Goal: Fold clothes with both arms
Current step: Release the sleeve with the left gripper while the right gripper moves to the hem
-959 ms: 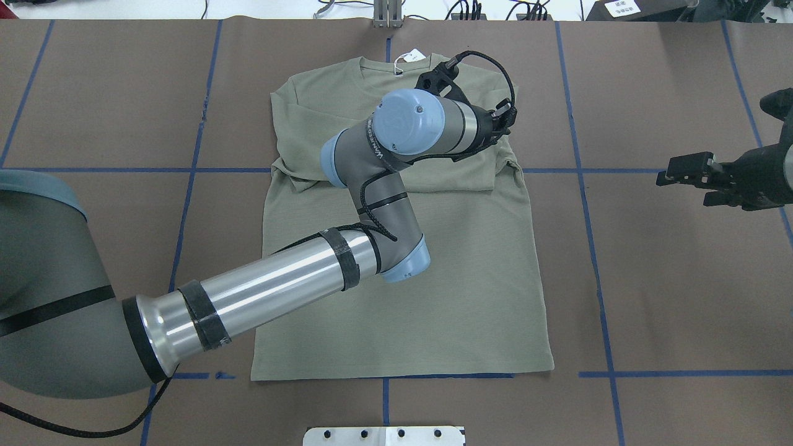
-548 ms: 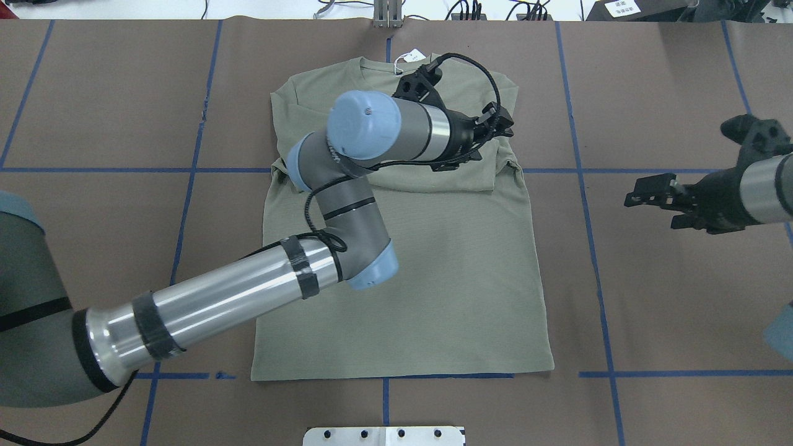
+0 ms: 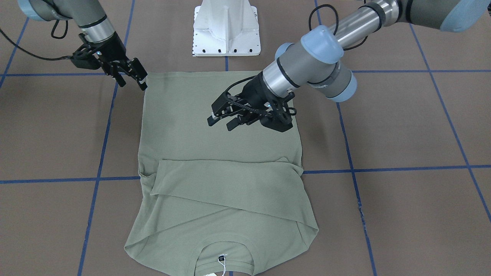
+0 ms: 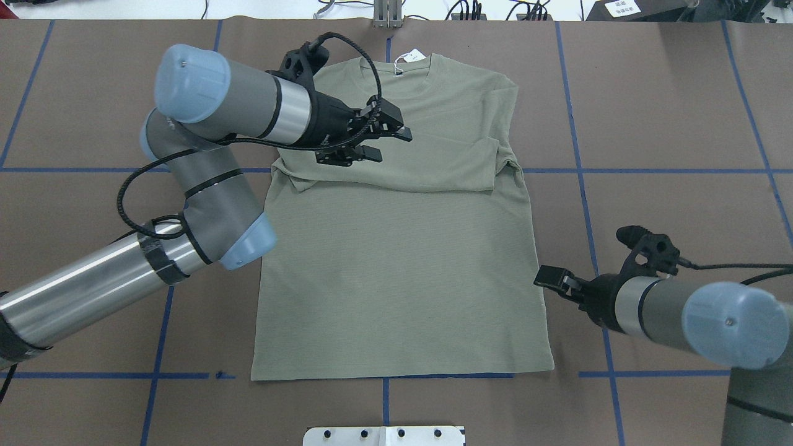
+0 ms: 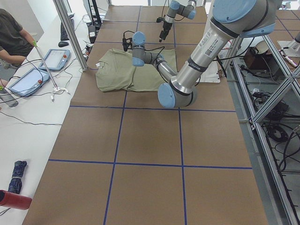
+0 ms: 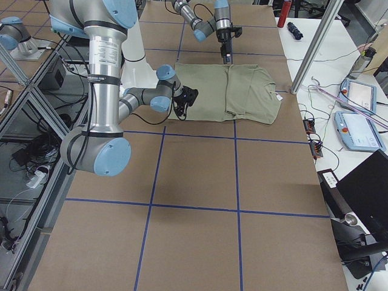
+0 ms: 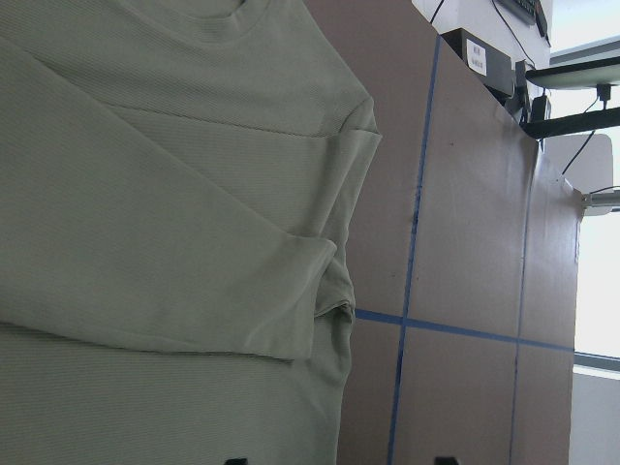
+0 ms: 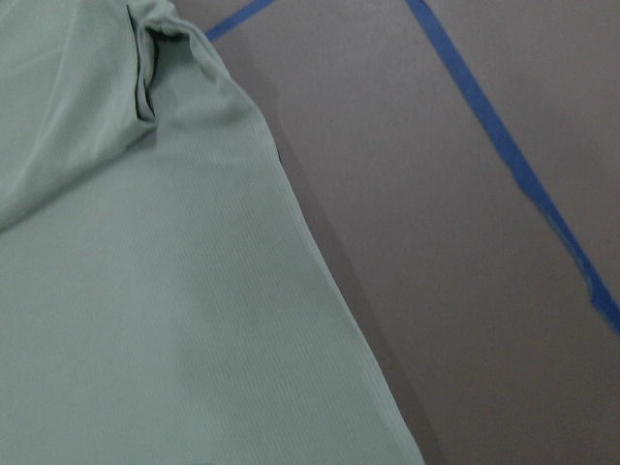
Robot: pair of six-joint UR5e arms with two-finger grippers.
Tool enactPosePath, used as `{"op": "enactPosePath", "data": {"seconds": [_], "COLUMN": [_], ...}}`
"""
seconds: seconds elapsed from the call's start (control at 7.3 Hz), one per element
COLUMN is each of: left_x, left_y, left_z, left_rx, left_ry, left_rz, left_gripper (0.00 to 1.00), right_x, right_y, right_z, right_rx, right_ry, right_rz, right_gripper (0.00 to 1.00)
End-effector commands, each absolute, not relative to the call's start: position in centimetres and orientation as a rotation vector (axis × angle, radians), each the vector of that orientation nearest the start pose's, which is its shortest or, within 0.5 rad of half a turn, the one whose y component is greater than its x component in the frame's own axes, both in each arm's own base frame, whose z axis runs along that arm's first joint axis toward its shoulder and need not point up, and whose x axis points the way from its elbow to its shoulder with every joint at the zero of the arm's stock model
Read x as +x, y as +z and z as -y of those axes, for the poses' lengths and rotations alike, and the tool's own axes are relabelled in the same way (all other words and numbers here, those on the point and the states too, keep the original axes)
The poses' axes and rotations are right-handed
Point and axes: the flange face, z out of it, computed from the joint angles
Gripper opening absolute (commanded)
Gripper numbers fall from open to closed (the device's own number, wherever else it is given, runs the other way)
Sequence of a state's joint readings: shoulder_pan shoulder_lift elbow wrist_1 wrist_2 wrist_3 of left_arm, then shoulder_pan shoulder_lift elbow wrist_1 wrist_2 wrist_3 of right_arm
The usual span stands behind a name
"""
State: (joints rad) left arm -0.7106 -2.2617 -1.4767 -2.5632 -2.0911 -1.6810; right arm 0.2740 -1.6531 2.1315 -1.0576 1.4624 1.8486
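Black left gripper (image 4: pixel 385 144): jaws spread wide, empty, poised over the shirt (image 4: pixel 403 279) at chest height, a little left of its middle, above the folded sleeves (image 4: pixel 433 167). Black right gripper (image 3: pixel 133 81): fingers parted with nothing between them, at the shirt's right side edge near the hem corner; whether it touches the cloth, I cannot tell. Sage-green shirt: flat on the brown table cover (image 4: pixel 681 93), neckline away from the robot, both sleeves laid across the chest, hem nearest the white pedestal (image 3: pixel 226 27). White hang tag (image 4: pixel 414 56): at the collar. Blue tape lines (image 4: pixel 650 170): a grid across the cover.
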Motion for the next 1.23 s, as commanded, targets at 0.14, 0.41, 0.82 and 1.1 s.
{"op": "enactPosePath", "data": {"seconds": [0.14, 0.41, 0.82, 1.1], "left_x": [43.6, 43.8, 44.1, 44.1], "left_y": [19.6, 19.7, 20.0, 20.0], "left_z": [49.2, 49.2, 49.1, 49.1], "left_rx": [0.089, 0.089, 0.085, 0.085], "left_ry": [-0.197, -0.200, -0.202, -0.200], "left_rz": [-1.574, -1.572, -1.567, -1.568], "left_gripper": [0.71, 0.71, 0.72, 0.72], "right_x": [-44.1, -44.6, -44.8, -45.0], "right_y": [39.2, 39.6, 39.8, 39.8], "right_z": [17.8, 17.5, 17.3, 17.0], "right_rx": [0.162, 0.143, 0.138, 0.130], "right_ry": [0.573, 0.608, 0.604, 0.598], "right_rz": [0.900, 0.862, 0.857, 0.855], "right_gripper": [0.97, 0.91, 0.73, 0.64]}}
